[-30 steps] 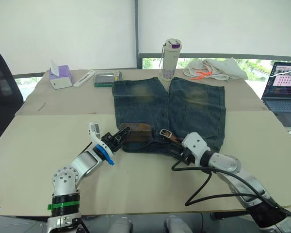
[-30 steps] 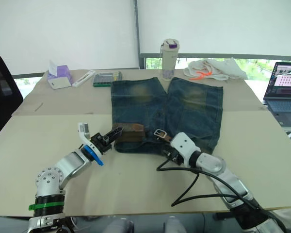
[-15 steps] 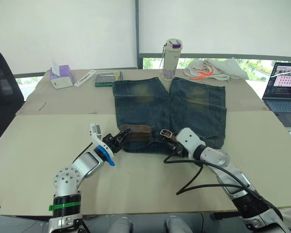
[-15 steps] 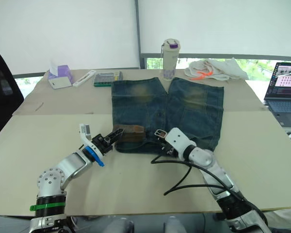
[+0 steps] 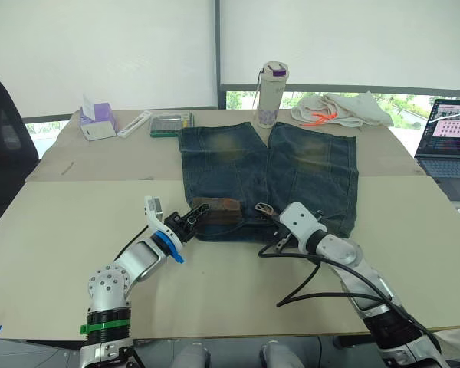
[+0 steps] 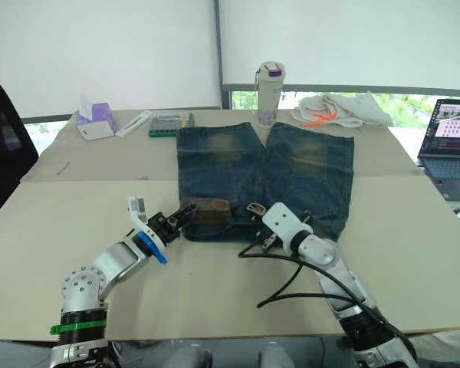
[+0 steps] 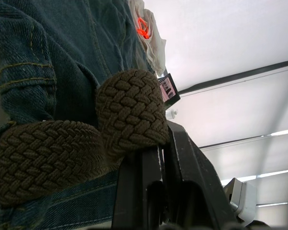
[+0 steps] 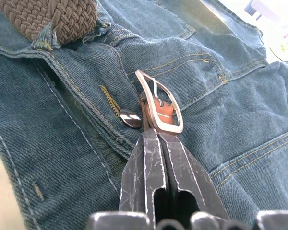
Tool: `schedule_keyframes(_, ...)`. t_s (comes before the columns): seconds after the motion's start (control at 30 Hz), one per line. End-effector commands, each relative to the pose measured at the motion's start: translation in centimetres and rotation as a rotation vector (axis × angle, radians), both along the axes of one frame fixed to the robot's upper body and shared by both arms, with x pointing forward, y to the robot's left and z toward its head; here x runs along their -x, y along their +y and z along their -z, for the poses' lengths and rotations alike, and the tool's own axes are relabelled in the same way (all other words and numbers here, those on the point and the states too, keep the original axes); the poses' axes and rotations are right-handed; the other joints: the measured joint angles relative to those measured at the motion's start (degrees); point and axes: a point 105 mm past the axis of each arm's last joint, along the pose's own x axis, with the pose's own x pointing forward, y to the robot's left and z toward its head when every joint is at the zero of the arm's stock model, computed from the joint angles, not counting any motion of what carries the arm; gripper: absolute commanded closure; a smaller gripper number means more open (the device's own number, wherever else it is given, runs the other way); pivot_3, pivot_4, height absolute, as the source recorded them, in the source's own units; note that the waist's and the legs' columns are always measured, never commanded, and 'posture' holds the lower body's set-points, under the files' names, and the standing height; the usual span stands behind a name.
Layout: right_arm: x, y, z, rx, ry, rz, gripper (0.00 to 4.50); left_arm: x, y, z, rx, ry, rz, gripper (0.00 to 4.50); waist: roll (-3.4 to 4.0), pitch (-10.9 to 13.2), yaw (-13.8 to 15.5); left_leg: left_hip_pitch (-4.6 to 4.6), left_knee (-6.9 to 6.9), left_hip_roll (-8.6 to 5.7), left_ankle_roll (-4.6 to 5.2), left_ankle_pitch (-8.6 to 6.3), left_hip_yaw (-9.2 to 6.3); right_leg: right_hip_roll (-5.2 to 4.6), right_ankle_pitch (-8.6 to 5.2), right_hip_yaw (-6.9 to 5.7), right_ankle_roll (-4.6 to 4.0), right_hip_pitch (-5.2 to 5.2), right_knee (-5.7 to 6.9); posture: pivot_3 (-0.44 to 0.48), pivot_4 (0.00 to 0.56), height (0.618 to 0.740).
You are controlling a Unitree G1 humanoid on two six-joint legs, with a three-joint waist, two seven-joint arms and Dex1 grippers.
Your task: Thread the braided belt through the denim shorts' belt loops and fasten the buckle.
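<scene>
The blue denim shorts (image 5: 268, 172) lie flat on the table with the waistband toward me. The brown braided belt (image 5: 215, 208) lies along the waistband's left half, passing under a belt loop (image 8: 44, 40). Its folded end (image 7: 129, 108) is pinched in my shut left gripper (image 5: 194, 221) at the shorts' left corner. The silver buckle (image 8: 158, 103) rests by the fly button. My right gripper (image 8: 155, 134) is shut, its tips clamped on the buckle's near end (image 5: 262, 209).
A bottle (image 5: 271, 93), a white cloth with orange cord (image 5: 337, 109), a tissue box (image 5: 96, 123) and a small case (image 5: 170, 123) stand along the table's far side. A laptop (image 5: 448, 138) is at the right. A black cable (image 5: 322, 280) trails from my right arm.
My right gripper slid left to the buckle and closed from open onto its near end. The left gripper has kept its hold on the belt and barely moved.
</scene>
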Motion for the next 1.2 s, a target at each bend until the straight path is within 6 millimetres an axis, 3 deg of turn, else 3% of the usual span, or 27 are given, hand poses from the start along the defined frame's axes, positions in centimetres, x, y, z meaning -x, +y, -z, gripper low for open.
schedule_keyframes(0.03,-0.1,-1.3,-1.2,-0.027,-0.067,0.068,4.47,-0.2,-1.3,-1.6,0.012,-0.041,0.025,4.50,-0.01,0.00,0.27,0.00,0.00,-0.02,0.00,0.00,0.00,-0.01,0.00,0.00,0.00,0.01,-0.01,0.000,0.150,0.740)
schedule_keyframes(0.23,0.4,-0.5,-1.5,-0.070,-0.050,0.044,4.47,-0.3,-1.8,-1.1,-0.007,-0.026,0.026,4.50,-0.01,-0.01,0.22,0.00,0.01,-0.05,0.00,0.00,0.01,-0.03,0.00,0.00,0.02,0.01,0.00,0.000,0.150,0.740)
schedule_keyframes(0.47,0.5,-0.1,-0.9,0.002,-0.015,0.036,2.26,-0.4,-1.6,-1.1,-0.013,-0.027,0.021,4.50,-0.01,-0.01,0.08,0.00,0.00,-0.06,-0.01,0.00,0.01,-0.03,0.00,0.00,0.02,0.01,0.01,0.000,0.150,0.740)
schedule_keyframes(0.83,-0.4,0.0,-0.4,0.036,0.024,0.136,2.26,-0.3,-1.6,-1.1,-0.014,-0.034,0.020,4.50,-0.02,-0.01,-0.13,0.02,0.00,-0.04,-0.02,0.01,0.00,-0.01,0.00,0.00,0.01,0.00,0.03,0.000,0.150,0.740)
schedule_keyframes(1.2,-1.4,-0.1,-1.5,0.018,-0.019,0.249,2.26,-0.1,-1.8,-1.0,-0.011,-0.034,0.024,4.50,-0.01,-0.02,-0.13,0.02,0.00,-0.06,-0.05,0.03,-0.02,-0.03,0.01,0.00,0.01,0.00,0.04,0.000,0.150,0.740)
